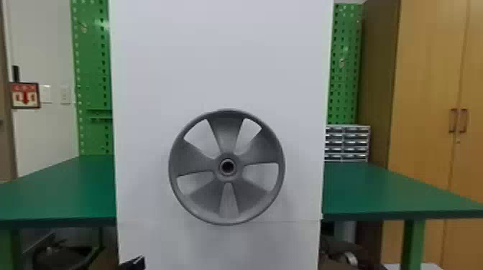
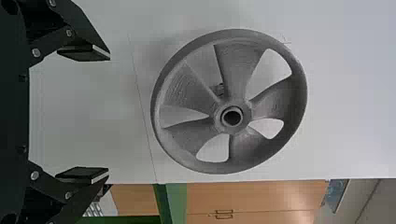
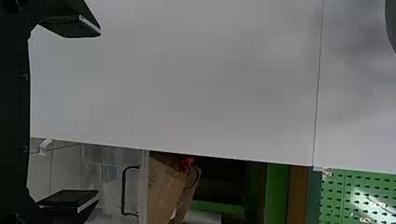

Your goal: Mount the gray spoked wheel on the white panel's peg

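Observation:
The gray spoked wheel [image 1: 227,118] stands upright against the white panel [image 1: 222,64], its round hub facing the camera; whatever is behind the hub is hidden. At the bottom edge of the head view, a tip of my left gripper [image 1: 134,264] pokes in, below and left of the wheel. In the left wrist view the wheel [image 2: 238,74] lies beyond my left gripper [image 2: 109,114], whose fingers are wide apart with nothing between them. My right gripper [image 3: 99,112] is also open and holds nothing, facing the panel [image 3: 210,84], with a bit of the wheel's rim [image 3: 391,21] at the view's edge.
Green tables [image 1: 72,194] flank the panel on both sides. Behind are green pegboards [image 1: 345,71], a small drawer unit [image 1: 346,143] and a wooden cabinet [image 1: 427,89]. Past the panel's edge in the right wrist view, a cardboard box [image 3: 166,186] shows.

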Motion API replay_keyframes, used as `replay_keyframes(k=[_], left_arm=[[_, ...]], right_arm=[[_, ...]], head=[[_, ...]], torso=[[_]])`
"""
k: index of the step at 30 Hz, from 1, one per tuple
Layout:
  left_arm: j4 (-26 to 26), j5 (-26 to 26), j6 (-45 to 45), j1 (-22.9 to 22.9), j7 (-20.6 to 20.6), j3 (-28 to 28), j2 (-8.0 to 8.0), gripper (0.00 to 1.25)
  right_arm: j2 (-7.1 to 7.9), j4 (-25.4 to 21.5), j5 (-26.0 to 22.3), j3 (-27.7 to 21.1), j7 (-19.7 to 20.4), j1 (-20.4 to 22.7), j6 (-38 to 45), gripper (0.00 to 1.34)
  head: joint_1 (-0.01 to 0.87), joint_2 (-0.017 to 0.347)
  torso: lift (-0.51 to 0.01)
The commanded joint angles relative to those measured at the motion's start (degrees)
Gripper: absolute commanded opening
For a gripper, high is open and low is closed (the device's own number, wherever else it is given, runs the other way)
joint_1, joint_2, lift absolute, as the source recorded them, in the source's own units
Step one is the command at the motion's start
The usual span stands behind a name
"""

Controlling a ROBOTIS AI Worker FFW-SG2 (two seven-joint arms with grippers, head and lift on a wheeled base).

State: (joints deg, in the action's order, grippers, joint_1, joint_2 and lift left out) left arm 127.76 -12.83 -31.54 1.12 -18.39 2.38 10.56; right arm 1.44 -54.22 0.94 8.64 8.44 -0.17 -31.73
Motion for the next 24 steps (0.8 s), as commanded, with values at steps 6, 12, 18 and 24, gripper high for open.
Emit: replay_keyframes(k=[6,12,18,24], left_arm=[[-0.67,-0.35,0.34,-0.42,-0.07,0.43,0.25,0.87],[-0.84,-0.53,0.34,-0.51,-0.07,0.6,0.6,0.87],[-0.93,-0.7,0.43,-0.51,-0.07,0.6,0.52,0.87],[-1.02,-0.79,0.69,-0.42,-0.07,0.6,0.52,0.87]], right_arm=[[-0.03,0.26,0.21,-0.29,0.09,0.35,0.44,1.25],[-0.03,0.26,0.29,-0.2,0.09,0.7,0.62,1.26],[-0.03,0.26,1.0,-0.38,0.09,0.61,0.71,1.25],[-0.03,0.17,0.91,-0.64,0.09,0.7,0.62,1.25]], head=[[0.123,-0.008],[0.123,-0.008],[0.123,-0.008],[0.123,-0.008]], torso=[[-0.405],[-0.405],[-0.405],[-0.405]])
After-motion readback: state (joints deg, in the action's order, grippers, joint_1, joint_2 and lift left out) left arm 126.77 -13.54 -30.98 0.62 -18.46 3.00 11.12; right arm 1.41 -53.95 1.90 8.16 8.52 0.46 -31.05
